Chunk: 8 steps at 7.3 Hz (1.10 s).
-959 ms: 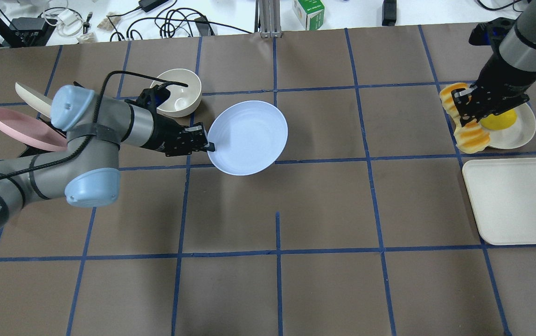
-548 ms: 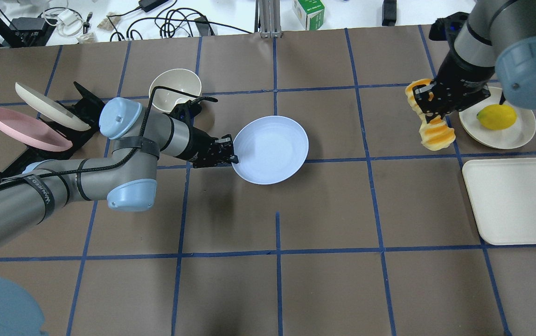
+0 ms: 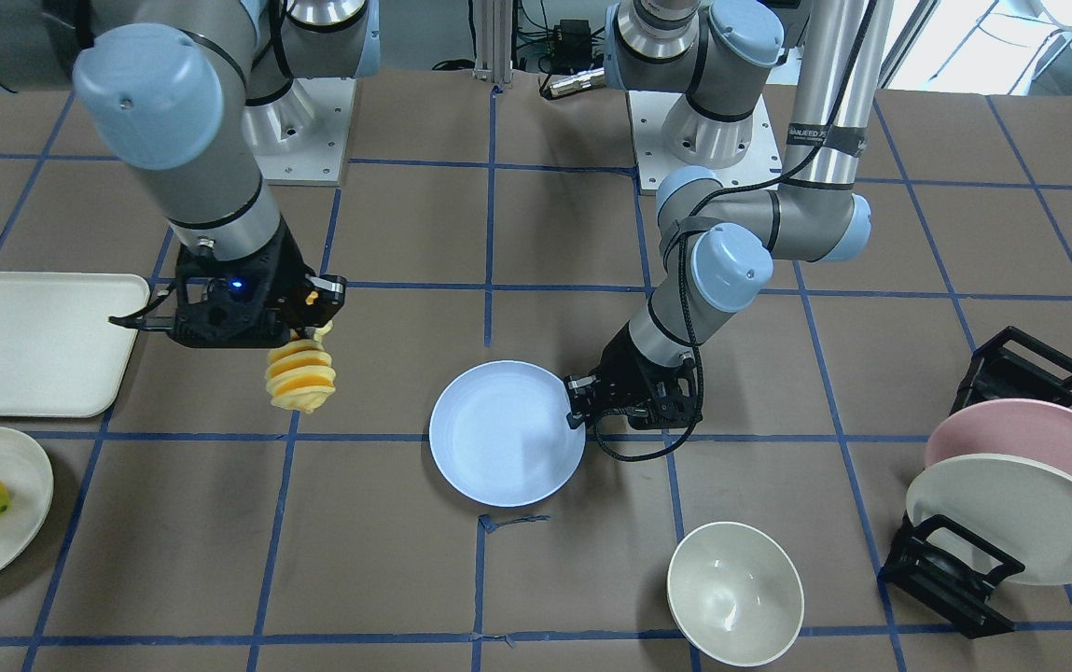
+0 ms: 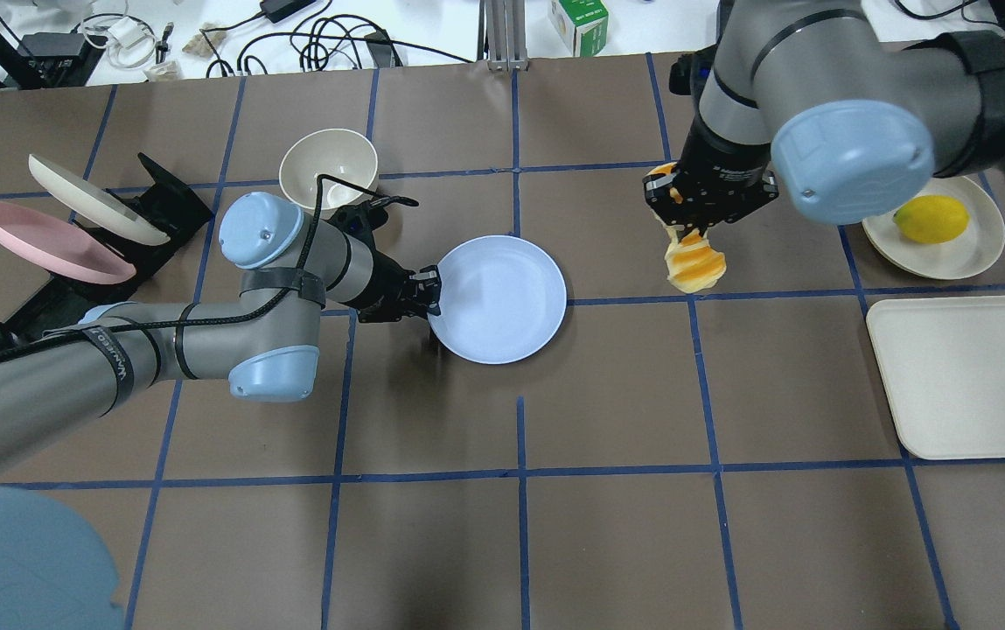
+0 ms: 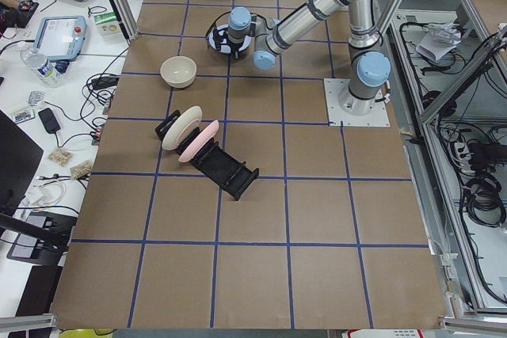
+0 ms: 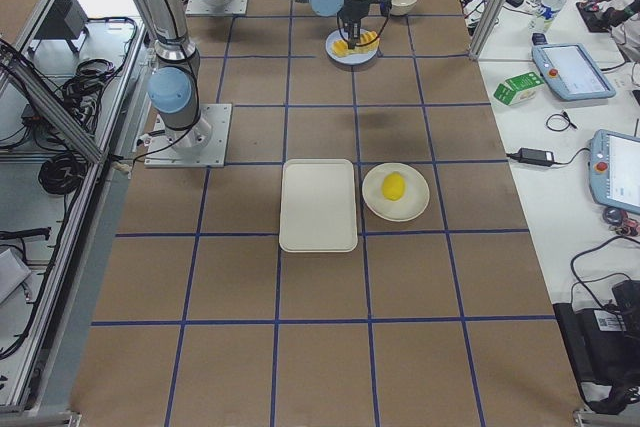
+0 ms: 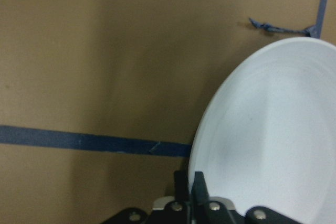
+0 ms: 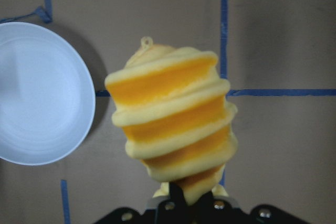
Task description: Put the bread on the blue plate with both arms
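The bread [image 4: 693, 262] hangs end-down above the table, clamped at its upper end by the right gripper [image 4: 701, 210]. It is on the robot's right of the blue plate [image 4: 506, 306] and clear of it. The left gripper [image 4: 432, 297] is pinched tight on the plate's left rim. Below lies a brown table [image 4: 607, 525] gridded in blue tape, with a lemon [image 4: 931, 219], tray [image 4: 974, 376] and bowl [image 4: 329, 171] farther out. Only the right wrist view shows a small loop [image 8: 146, 42] on the loaf's free tip.
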Tool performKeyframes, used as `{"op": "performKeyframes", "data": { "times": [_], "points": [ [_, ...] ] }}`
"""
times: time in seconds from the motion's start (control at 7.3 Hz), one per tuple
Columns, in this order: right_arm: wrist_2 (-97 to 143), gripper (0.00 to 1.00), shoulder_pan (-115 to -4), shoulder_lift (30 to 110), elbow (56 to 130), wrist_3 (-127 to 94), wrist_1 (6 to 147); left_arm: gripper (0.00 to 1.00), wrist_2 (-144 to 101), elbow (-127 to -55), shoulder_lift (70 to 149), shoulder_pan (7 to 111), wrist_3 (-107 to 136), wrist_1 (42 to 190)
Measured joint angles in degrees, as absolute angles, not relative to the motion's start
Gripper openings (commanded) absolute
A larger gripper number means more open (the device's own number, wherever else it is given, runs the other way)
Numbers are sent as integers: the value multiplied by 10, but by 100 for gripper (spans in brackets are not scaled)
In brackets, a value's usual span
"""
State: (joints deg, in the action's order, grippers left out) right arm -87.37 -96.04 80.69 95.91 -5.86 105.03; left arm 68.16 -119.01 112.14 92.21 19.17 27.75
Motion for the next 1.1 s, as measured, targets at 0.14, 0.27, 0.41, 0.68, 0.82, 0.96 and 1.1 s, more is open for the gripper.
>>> {"op": "performKeyframes", "data": {
  "times": [0.14,0.27,0.41,0.68,0.82,0.96,1.1],
  "points": [
    [-858,0,-991,785,952,-97,1074,100,684,-1190,1115,922,224,262],
    [-847,0,-1023,760,940,-142,1092,100,683,-1188,1105,919,247,257],
    [-843,0,-1054,732,925,-183,1108,100,682,-1182,1091,912,259,270],
    [-821,0,-1090,673,907,-215,1149,100,689,-1126,1061,901,261,394],
    [-807,2,-1097,656,907,-216,1158,100,715,-1081,1046,900,255,495],
    [-800,9,-1100,645,912,-213,1164,100,756,-1034,1033,899,239,598],
    [-798,35,-1102,636,917,-212,1174,100,783,-997,1022,900,222,681]
  ]
}}
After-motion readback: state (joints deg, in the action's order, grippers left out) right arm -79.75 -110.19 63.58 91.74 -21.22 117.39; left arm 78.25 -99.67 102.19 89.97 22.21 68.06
